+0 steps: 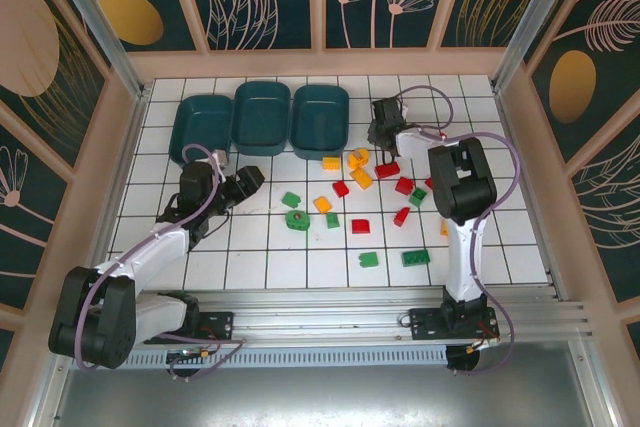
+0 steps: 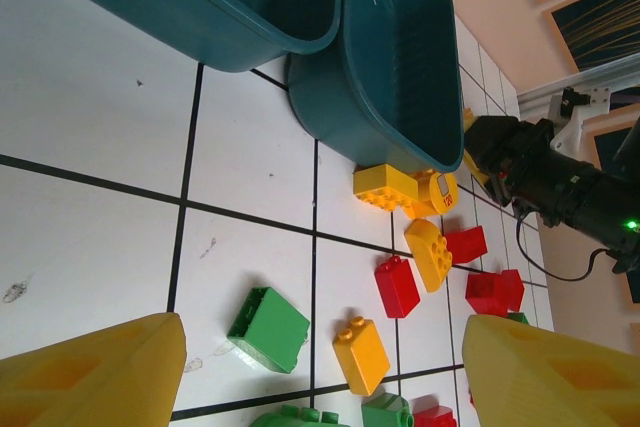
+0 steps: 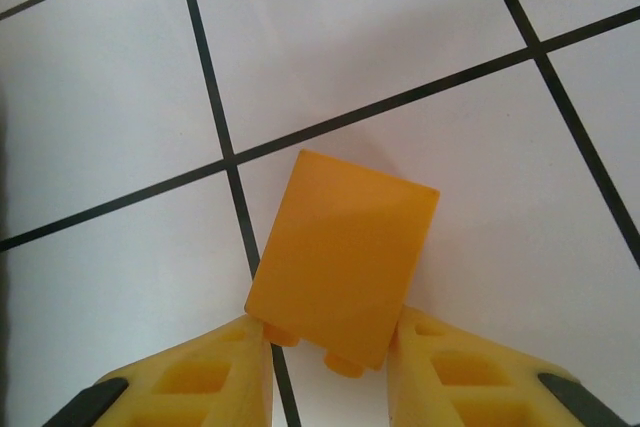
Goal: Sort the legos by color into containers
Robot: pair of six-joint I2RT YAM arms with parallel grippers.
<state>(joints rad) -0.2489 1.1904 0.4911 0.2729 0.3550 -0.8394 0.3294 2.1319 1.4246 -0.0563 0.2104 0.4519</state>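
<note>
Red, green and yellow-orange legos lie scattered on the white tiles in front of three dark teal containers (image 1: 203,132) (image 1: 261,137) (image 1: 320,142). My right gripper (image 1: 383,137) (image 3: 330,367) is part open at a yellow-orange lego (image 3: 342,252), both fingers close to its sides just above the tiles. My left gripper (image 1: 250,182) (image 2: 320,347) stands open to the left of the scatter, facing a green lego (image 2: 268,329) and a yellow-orange lego (image 2: 361,354). A round green lego (image 1: 297,219) lies near the middle.
Two containers (image 2: 250,42) (image 2: 390,97) stand close ahead in the left wrist view, with yellow legos (image 2: 385,187) at the foot of the farther one. The right arm (image 2: 560,182) is at the right there. Patterned walls enclose the table.
</note>
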